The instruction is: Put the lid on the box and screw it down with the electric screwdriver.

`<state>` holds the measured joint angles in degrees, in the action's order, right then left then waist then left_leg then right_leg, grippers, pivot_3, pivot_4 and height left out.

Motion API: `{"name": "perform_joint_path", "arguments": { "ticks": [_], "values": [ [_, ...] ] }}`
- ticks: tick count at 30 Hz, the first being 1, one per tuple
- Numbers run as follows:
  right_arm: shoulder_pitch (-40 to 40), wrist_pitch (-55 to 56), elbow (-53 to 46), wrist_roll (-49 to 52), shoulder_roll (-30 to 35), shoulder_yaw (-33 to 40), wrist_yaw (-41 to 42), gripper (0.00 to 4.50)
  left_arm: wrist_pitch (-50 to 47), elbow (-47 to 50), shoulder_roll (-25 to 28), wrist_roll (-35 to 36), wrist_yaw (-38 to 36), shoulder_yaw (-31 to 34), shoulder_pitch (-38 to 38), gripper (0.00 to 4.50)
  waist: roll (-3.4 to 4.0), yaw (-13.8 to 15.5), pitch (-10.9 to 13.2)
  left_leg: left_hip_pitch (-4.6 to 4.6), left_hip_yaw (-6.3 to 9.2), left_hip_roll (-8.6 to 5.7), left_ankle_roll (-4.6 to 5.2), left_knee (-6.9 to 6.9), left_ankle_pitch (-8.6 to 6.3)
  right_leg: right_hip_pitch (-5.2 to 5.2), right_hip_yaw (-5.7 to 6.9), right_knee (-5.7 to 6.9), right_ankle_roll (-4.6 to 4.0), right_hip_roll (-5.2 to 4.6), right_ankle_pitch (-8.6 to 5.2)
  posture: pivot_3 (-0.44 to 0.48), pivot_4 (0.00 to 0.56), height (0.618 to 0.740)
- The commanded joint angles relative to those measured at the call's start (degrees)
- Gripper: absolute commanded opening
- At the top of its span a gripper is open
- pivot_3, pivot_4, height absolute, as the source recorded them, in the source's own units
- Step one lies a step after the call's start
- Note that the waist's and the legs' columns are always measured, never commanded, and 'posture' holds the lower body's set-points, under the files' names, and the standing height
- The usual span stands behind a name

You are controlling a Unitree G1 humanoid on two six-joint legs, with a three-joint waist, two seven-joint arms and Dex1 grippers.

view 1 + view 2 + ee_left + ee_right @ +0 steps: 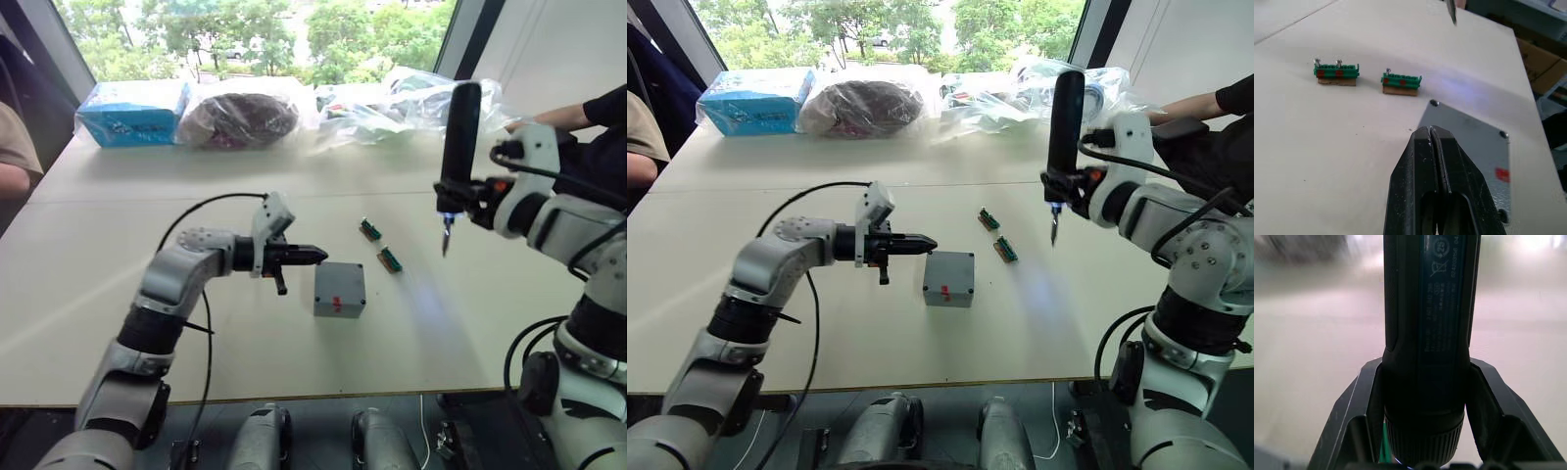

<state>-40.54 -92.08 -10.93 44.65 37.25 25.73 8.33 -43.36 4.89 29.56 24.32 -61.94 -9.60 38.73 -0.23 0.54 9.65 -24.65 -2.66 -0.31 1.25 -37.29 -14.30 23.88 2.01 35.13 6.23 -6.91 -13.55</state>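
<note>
Left wrist view looks along the left gripper, whose two black fingers are pressed together with nothing between them, their tips hanging over the near edge of the lid. That grey plate sits flat on top of the box, with screw heads visible in its corners and a small red mark on the box wall facing the robot. From the head camera, the box rests on the pale table just beyond and below the left gripper's fingertips, near them but apart. Farther out past the box lie two green connector pieces, side by side and a little apart from each other. The right gripper is clamped around the electric screwdriver, gripping its lower body just above the ribbed collar. It holds the tool upright in the air, bit pointing down at the table, well apart from the box and to the right of the connector pieces. Bluish light falls on the tabletop under the bit. Bags and a blue package line the far edge.
</note>
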Motion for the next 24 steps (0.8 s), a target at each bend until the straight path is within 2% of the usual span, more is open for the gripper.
{"name": "perform_joint_path", "arguments": {
  "ticks": [1, 5, 8, 18, 20, 21, 24],
  "values": [
    [-0.3, -0.4, 10.0, 11.3, 7.3, -1.1, -0.5, 1.77, 1.5, 7.0, 4.3, 0.5, -3.7, -1.3, -0.4, 0.0, 0.07, 0.0, 0.1, -0.01, -0.04, 0.0, 0.01, 0.04, 0.0, 0.02, -0.02, -0.01, 0.03, 0.01, 0.01, 0.0, 0.15, 0.74],
    [-0.6, -0.4, 20.2, 21.1, 13.3, -6.9, -3.2, 1.77, 1.7, 10.8, 6.7, 1.0, -4.8, -2.3, -2.5, 0.0, 0.04, -0.5, 0.2, -0.04, -0.14, 0.02, 0.03, 0.06, -0.01, 0.11, -0.1, -0.02, 0.19, 0.09, 0.1, 0.0, 0.15, 0.74],
    [-1.1, -0.4, 25.4, 23.3, 15.8, -11.2, -4.9, 1.77, 1.4, 12.5, 6.8, 0.9, -3.6, -2.6, -4.1, 0.0, -0.05, -0.7, 0.3, -0.04, -0.14, 0.06, 0.04, 0.03, -0.01, 0.11, -0.11, 0.0, 0.2, 0.15, 0.11, 0.0, 0.15, 0.74],
    [-4.4, -0.4, 32.8, 21.9, 16.4, -19.3, -4.9, 1.77, 1.2, 13.7, 5.9, 0.5, -0.5, -3.2, -6.4, 0.0, -0.12, -1.2, 0.4, -0.24, -0.14, 0.06, 0.04, -0.1, 0.0, 0.26, -0.15, 0.02, 0.35, 0.2, 0.18, 0.0, 0.15, 0.74],
    [-4.4, -0.4, 33.2, 20.8, 16.1, -20.1, -4.6, 2.78, 1.4, 13.2, 6.1, 0.4, -0.5, -3.2, -6.3, 0.0, -0.12, -1.1, 0.4, -0.26, -0.13, 0.06, 0.04, -0.12, 0.0, 0.27, -0.14, 0.03, 0.37, 0.22, 0.18, 0.0, 0.15, 0.74],
    [-4.5, -0.4, 33.4, 20.4, 16.0, -20.3, -4.5, 2.97, 1.5, 12.9, 6.1, 0.3, -0.5, -3.2, -6.1, 0.0, -0.12, -1.1, 0.4, -0.26, -0.13, 0.07, 0.04, -0.12, 0.0, 0.28, -0.14, 0.03, 0.37, 0.22, 0.18, 0.0, 0.15, 0.74],
    [-4.3, -0.4, 33.0, 19.4, 16.1, -20.3, -4.3, 4.05, 1.6, 12.4, 6.6, 0.2, -0.7, -2.9, -5.7, 0.0, -0.12, -1.0, 0.4, -0.27, -0.12, 0.07, 0.04, -0.15, 0.0, 0.27, -0.14, 0.03, 0.37, 0.23, 0.19, 0.0, 0.15, 0.74]
  ]
}}
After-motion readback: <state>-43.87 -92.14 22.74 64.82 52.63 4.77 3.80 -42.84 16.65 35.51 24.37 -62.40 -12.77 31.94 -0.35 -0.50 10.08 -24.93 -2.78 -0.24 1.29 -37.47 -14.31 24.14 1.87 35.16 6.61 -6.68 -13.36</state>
